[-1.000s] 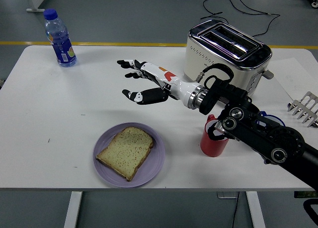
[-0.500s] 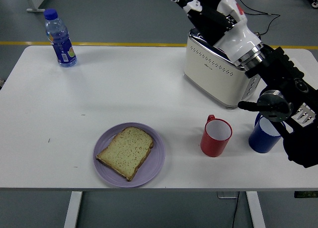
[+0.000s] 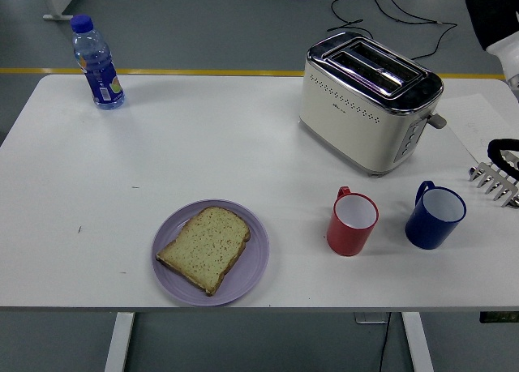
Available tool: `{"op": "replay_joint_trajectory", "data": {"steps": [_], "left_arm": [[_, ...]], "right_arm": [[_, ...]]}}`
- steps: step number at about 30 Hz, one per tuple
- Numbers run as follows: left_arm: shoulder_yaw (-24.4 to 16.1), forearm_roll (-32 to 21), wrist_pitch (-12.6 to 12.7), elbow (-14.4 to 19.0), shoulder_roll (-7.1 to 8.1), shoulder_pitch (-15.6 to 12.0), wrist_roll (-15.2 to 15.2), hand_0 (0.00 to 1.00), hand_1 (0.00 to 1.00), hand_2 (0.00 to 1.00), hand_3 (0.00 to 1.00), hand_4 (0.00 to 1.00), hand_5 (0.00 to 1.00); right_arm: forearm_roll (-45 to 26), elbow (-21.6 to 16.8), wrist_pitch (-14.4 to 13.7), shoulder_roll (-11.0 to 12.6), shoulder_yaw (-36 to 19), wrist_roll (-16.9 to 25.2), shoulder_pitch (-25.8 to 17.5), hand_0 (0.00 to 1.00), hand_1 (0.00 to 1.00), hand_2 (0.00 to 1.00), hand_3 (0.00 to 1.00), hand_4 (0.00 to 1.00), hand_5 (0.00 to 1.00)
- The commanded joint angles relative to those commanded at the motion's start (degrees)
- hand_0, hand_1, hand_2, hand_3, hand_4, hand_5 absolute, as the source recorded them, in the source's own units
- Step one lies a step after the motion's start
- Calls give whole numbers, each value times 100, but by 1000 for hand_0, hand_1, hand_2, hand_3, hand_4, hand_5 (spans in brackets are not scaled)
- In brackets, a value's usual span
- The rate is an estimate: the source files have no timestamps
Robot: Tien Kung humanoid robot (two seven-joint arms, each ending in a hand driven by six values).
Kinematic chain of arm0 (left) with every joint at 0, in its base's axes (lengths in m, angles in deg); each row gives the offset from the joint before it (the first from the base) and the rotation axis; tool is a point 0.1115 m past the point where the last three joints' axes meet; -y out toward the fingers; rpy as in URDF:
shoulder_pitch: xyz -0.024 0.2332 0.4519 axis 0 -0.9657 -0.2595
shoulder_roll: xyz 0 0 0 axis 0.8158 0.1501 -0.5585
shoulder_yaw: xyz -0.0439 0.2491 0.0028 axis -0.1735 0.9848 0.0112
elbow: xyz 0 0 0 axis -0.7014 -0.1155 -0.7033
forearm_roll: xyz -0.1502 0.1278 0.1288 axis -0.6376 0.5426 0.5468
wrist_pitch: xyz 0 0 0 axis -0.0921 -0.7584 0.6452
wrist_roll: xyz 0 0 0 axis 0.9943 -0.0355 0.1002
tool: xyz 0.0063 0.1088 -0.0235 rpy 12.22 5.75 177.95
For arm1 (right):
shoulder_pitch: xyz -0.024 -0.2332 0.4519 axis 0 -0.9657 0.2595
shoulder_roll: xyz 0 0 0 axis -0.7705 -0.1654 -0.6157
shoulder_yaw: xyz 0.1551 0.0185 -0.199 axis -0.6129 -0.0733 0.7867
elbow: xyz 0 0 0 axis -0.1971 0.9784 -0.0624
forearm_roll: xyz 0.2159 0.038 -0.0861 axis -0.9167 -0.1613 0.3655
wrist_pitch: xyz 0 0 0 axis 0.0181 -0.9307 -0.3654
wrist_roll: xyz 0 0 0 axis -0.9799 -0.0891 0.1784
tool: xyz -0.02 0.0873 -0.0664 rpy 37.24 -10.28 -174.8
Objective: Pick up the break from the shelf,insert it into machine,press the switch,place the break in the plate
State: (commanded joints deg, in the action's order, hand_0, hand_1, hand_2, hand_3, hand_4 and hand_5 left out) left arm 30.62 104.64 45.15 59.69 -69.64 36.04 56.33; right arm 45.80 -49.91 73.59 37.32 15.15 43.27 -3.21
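Your bread slice (image 3: 205,248) already lies flat in the purple plate (image 3: 247,279) at about 7 o'clock on the tabletop (image 3: 195,153), so judging from this layout the task looks essentially done. The slice is pale gold with a darker crust, its corners sitting inside the rim, nothing hanging over.

Your right arm (image 3: 496,23) shows only as a black-and-white section at the 2 o'clock corner; its hand is out of frame, so you cannot tell whether the fingers are spread or curled. The left arm is not visible.

The risks lie on the right side. If you bring that arm back down carelessly, it could sweep the toaster (image 3: 369,104) at 1 o'clock, or knock over the blue mug (image 3: 435,216) and the red mug (image 3: 352,221) at 4 o'clock. The metal rack (image 3: 495,180) at 3 o'clock sits close to the arm's likely path and could snag.
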Motion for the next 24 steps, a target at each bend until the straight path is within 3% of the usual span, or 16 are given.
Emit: {"op": "replay_joint_trajectory", "data": {"steps": [8, 12, 17, 24], "left_arm": [[-13, -2, -2, 0, -19, 19, -2, 693, 664, 722, 732, 492, 998], [-33, 18, -8, 0, -28, 18, -3, 694, 664, 722, 731, 490, 998], [-63, 53, -16, 0, -36, 15, -6, 694, 664, 722, 731, 490, 998], [-98, 104, -31, 0, -34, 19, -8, 694, 664, 721, 731, 489, 998]], "right_arm": [[-311, 486, -302, 137, -760, -304, -559, 794, 727, 736, 667, 470, 195], [-374, 676, -457, 138, -1144, -666, -935, 762, 703, 720, 650, 447, 215], [-296, 895, -330, 139, -1465, -991, -1313, 762, 703, 720, 650, 447, 215], [-421, 1112, -45, 117, -1649, -804, -1569, 777, 722, 727, 660, 454, 219]]}}
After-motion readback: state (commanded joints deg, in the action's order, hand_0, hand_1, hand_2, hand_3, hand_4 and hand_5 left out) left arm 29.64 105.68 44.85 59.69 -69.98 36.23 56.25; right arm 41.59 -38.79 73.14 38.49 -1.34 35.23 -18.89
